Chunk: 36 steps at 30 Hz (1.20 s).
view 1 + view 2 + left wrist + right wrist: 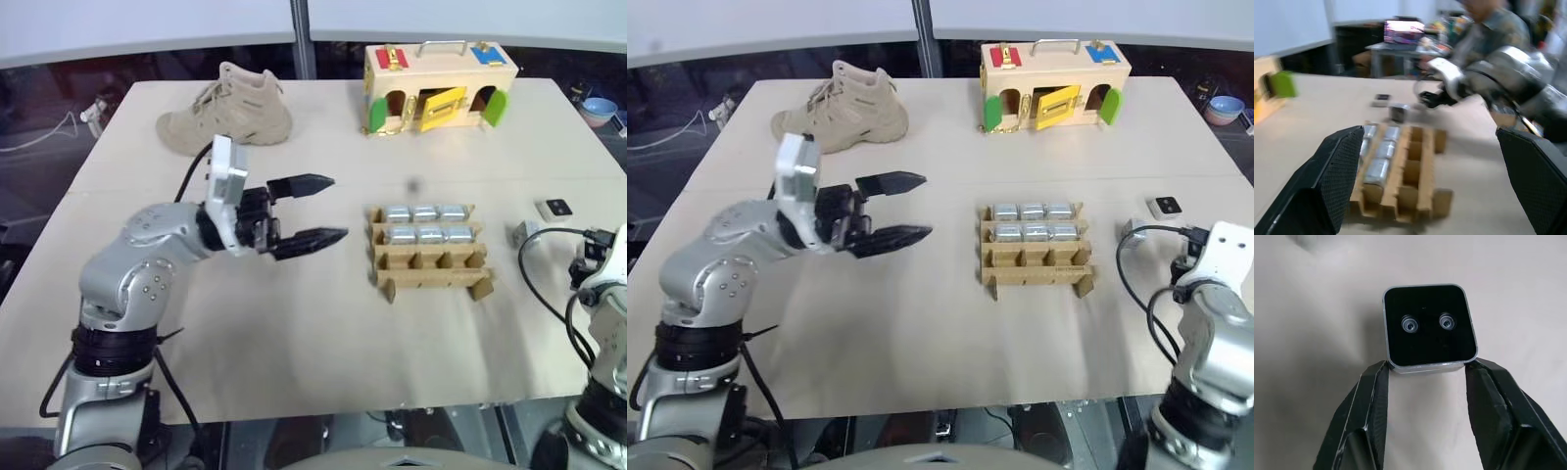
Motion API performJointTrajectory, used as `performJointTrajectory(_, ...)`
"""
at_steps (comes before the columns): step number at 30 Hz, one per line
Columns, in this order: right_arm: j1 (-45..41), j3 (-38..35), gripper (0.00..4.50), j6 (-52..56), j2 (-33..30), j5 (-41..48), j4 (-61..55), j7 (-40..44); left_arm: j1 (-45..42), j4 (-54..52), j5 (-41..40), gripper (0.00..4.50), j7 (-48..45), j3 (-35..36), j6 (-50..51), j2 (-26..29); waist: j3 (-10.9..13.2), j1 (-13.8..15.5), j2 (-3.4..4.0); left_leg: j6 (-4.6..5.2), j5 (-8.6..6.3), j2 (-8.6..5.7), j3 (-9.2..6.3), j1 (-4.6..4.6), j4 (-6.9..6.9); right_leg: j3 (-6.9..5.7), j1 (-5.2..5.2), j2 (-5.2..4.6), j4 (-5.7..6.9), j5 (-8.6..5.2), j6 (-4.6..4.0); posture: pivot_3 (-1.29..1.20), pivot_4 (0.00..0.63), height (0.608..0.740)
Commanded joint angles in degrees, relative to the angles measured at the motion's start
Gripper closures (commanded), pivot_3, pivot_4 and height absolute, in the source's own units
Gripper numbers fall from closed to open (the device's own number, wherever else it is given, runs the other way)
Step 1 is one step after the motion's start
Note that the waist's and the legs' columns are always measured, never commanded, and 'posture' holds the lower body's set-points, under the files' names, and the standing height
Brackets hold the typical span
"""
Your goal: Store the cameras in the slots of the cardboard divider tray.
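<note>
Black-faced camera (1427, 325) is pinched only at its edge by the right end effector (1425, 369), so it may slip before reaching the cardboard divider tray (428, 269), while the left end effector (312, 210) hangs spread beside that tray.

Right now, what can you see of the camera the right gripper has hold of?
The camera is a small boxy block with a silver-white shell and rounded corners. Its glossy black square face carries two small round lenses side by side and points toward the wrist. The right gripper is shut on it, one black finger against each lower side. Pale tabletop lies behind it; whether it rests on that surface cannot be told.
</note>
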Motion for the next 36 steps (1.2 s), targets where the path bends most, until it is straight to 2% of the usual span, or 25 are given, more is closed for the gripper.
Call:
performJointTrajectory(1, 4.66, 8.77, 2.80, -16.17, -9.64, 1.68, -11.51, 10.92, -4.42, -3.63, -6.38, 0.00, 15.93, 1.45, 15.41, -0.68, 0.01, -0.25, -0.02, 0.00, 0.00, 0.00, 0.03, 0.03, 0.01, 0.04, 0.00, 0.00, 0.01, -0.01, 0.04, 0.00, 0.150, 0.740)
performJointTrajectory(2, 5.71, 13.34, 2.80, -21.22, -14.07, 1.72, -14.18, 15.32, -7.21, -0.87, -13.37, 0.00, 17.67, 1.28, 22.47, -1.34, 0.02, -0.20, -0.02, 0.00, 0.00, 0.00, 0.03, 0.08, 0.01, 0.04, 0.02, 0.01, 0.01, -0.02, 0.06, 0.00, 0.150, 0.740)
performJointTrajectory(4, 5.61, 19.48, 2.80, -27.88, -19.80, 1.46, -15.50, 20.05, -11.16, 3.20, -19.28, 0.00, 23.57, 2.00, 29.38, -4.53, 0.04, -0.25, -0.10, 0.00, 0.00, -0.01, 0.00, 0.11, 0.07, 0.00, 0.03, 0.01, 0.08, -0.06, 0.12, 0.00, 0.150, 0.740)
performJointTrajectory(8, -1.22, 30.00, 2.80, -38.39, -25.21, -0.17, -10.88, 26.46, -17.30, 9.55, -22.92, 0.00, 30.24, 2.19, 33.92, -10.63, 0.10, -0.26, -0.24, 0.00, 0.00, -0.03, -0.09, 0.39, 0.09, -0.11, 0.33, 0.09, 0.03, -0.07, 0.12, 0.00, 0.150, 0.740)
performJointTrajectory(12, -8.23, 35.32, 2.80, -45.25, -25.33, -0.96, -5.70, 29.66, -21.31, 14.30, -23.87, 0.00, 33.52, 2.00, 36.78, -14.06, 0.15, 0.09, -0.33, -0.03, 0.02, -0.09, -0.10, 0.33, 0.14, -0.09, 0.32, 0.06, 0.03, 0.03, -0.04, 0.00, 0.150, 0.740)
performJointTrajectory(19, -11.44, 37.81, 2.80, -48.62, -24.71, -1.29, -3.79, 32.46, -23.21, 16.22, -24.29, 0.00, 33.89, 2.75, 38.92, -14.67, 0.15, 0.31, -0.33, -0.29, 0.16, -0.13, -0.14, 0.13, 0.10, -0.15, 0.22, -0.04, -0.09, 0.09, -0.14, 0.00, 0.150, 0.740)
performJointTrajectory(22, -11.48, 37.82, 2.80, -48.84, -24.42, -1.71, -3.95, 32.76, -23.24, 16.44, -24.81, 0.83, 33.97, 3.13, 39.32, -14.98, 0.16, 0.35, -0.34, -0.30, 0.17, -0.17, -0.13, 0.12, 0.12, -0.14, 0.23, -0.09, -0.09, 0.09, -0.14, 0.00, 0.150, 0.740)
performJointTrajectory(25, -11.12, 37.47, 2.80, -48.75, -24.23, -1.70, -4.15, 33.04, -23.50, 16.87, -24.99, 2.15, 33.98, 3.52, 39.56, -15.22, 0.16, 0.37, -0.34, -0.30, 0.17, -0.18, -0.14, 0.13, 0.13, -0.14, 0.23, -0.10, -0.07, 0.09, -0.14, 0.00, 0.150, 0.740)
performJointTrajectory(26, -11.04, 37.43, 2.80, -48.79, -24.22, -1.73, -4.15, 33.19, -23.64, 17.05, -24.97, 2.72, 34.00, 3.63, 39.57, -15.29, 0.16, 0.37, -0.34, -0.30, 0.17, -0.19, -0.14, 0.14, 0.13, -0.14, 0.23, -0.10, -0.05, 0.09, -0.14, 0.00, 0.150, 0.740)
performJointTrajectory(28, -10.77, 37.23, 2.80, -48.76, -24.12, -1.51, -4.20, 33.46, -24.12, 17.73, -25.18, 3.56, 34.07, 3.99, 39.55, -15.50, 0.16, 0.37, -0.34, -0.30, 0.17, -0.20, -0.15, 0.15, 0.14, -0.15, 0.23, -0.10, -0.02, 0.09, -0.15, 0.00, 0.150, 0.740)
performJointTrajectory(29, -10.66, 37.05, 2.80, -48.37, -24.02, -0.81, -4.25, 33.89, -24.38, 18.06, -25.18, 3.78, 33.98, 4.13, 39.53, -15.54, 0.16, 0.36, -0.34, -0.30, 0.17, -0.20, -0.14, 0.17, 0.14, -0.14, 0.24, -0.10, 0.00, 0.09, -0.15, 0.00, 0.150, 0.740)
performJointTrajectory(31, -10.06, 35.78, 1.73, -47.66, -23.53, 1.33, -4.38, 34.44, -24.71, 18.10, -24.36, 3.77, 32.66, 3.78, 38.85, -15.24, 0.16, 0.37, -0.34, -0.30, 0.17, -0.21, -0.15, 0.17, 0.14, -0.15, 0.24, -0.09, 0.02, 0.10, -0.15, 0.00, 0.150, 0.740)
performJointTrajectory(32, -9.79, 35.24, 1.42, -47.28, -23.32, 2.24, -4.41, 34.63, -24.79, 18.02, -23.88, 3.77, 31.95, 3.56, 38.45, -15.08, 0.16, 0.37, -0.34, -0.30, 0.17, -0.21, -0.15, 0.17, 0.14, -0.15, 0.24, -0.09, 0.02, 0.10, -0.15, 0.00, 0.150, 0.740)
performJointTrajectory(34, -7.36, 31.41, 0.43, -43.86, -22.95, 5.76, -4.36, 34.54, -25.01, 18.05, -20.94, 3.77, 30.82, 2.46, 36.21, -14.78, 0.16, 0.51, -0.34, -0.30, 0.17, -0.21, -0.15, 0.17, 0.14, -0.15, 0.24, -0.09, 0.02, 0.10, -0.15, 0.00, 0.150, 0.740)
performJointTrajectory(35, -6.16, 29.31, 0.06, -41.58, -22.78, 7.76, -4.32, 34.46, -25.00, 17.86, -19.11, 3.77, 29.87, 1.62, 34.87, -14.51, 0.16, 0.62, -0.34, -0.30, 0.17, -0.21, -0.18, 0.15, 0.14, -0.18, 0.24, -0.10, 0.01, 0.10, -0.15, 0.00, 0.150, 0.740)
performJointTrajectory(36, -4.20, 25.01, 0.06, -39.42, -22.12, 12.06, -3.33, 34.99, -24.47, 16.55, -15.82, 3.77, 26.49, -1.15, 32.21, -13.29, 0.16, 0.80, -0.35, -0.30, 0.17, -0.21, -0.16, 0.14, 0.14, -0.16, 0.24, -0.10, 0.00, 0.10, -0.15, 0.00, 0.150, 0.740)
